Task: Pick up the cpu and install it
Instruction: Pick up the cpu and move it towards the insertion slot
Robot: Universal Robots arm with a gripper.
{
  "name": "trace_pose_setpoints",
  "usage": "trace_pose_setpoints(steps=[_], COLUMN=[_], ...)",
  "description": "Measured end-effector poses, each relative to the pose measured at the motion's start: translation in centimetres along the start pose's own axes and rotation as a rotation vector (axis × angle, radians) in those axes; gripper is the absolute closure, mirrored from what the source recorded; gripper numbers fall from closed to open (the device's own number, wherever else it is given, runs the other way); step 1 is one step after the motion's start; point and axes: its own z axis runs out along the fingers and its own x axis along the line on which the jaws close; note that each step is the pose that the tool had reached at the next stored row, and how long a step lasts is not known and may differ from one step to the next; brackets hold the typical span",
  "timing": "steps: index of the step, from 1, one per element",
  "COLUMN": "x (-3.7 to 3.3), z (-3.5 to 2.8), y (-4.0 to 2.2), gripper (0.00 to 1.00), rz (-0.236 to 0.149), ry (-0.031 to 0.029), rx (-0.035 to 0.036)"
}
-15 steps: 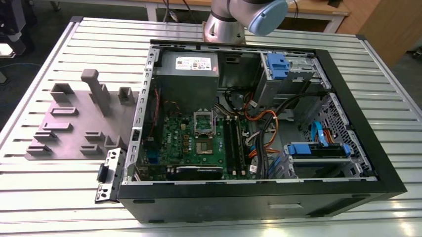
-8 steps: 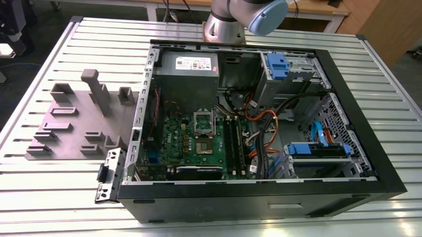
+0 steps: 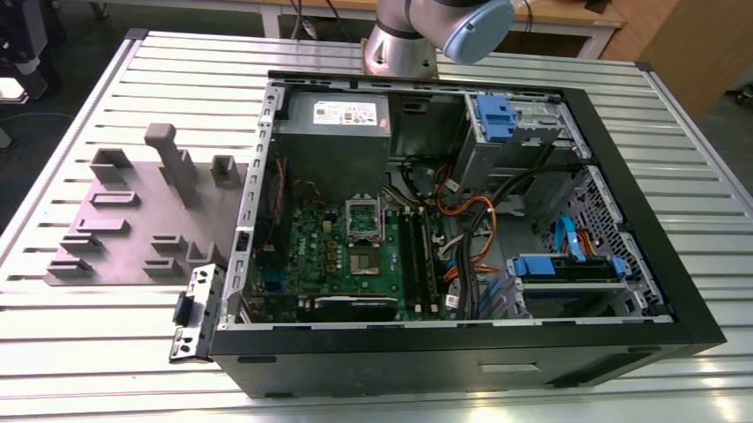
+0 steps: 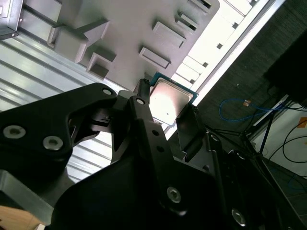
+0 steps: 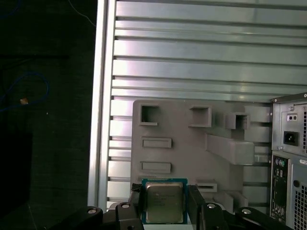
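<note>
The cpu (image 5: 164, 200) is a small square chip with a silvery top and a thin greenish rim, and my gripper (image 5: 164, 205) is shut on it, one black finger on each side. In the second wrist view the cpu (image 4: 170, 99) sits between the same fingers (image 4: 144, 103), with my gripper (image 4: 168, 109) high above the grey fixture plate (image 4: 124, 33). In the exterior view the open computer case (image 3: 471, 352) lies on the table. On its green motherboard (image 3: 341, 264) is the silver socket frame (image 3: 362, 214) with a dark centre.
The grey fixture plate (image 3: 130, 229) with raised blocks and slots lies at the exterior view's left, beside the case. The arm's base (image 3: 406, 40) stands behind the case. Inside are a grey power supply (image 3: 335, 119), orange and black cables (image 3: 471, 220) and blue drive brackets (image 3: 565, 264). The slatted table's edge (image 5: 98, 96) borders dark floor.
</note>
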Motion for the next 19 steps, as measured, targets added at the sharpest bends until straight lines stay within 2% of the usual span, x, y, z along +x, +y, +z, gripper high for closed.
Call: trace_pose_setpoints(steps=[10,19], x=[-0.01,-0.02], z=[-0.25,-1.09], y=[0.01,0.04], gripper=[0.53,0.53], rz=[0.000,0.000], ry=[0.0011,0.0011], rx=[0.0000,0.0000])
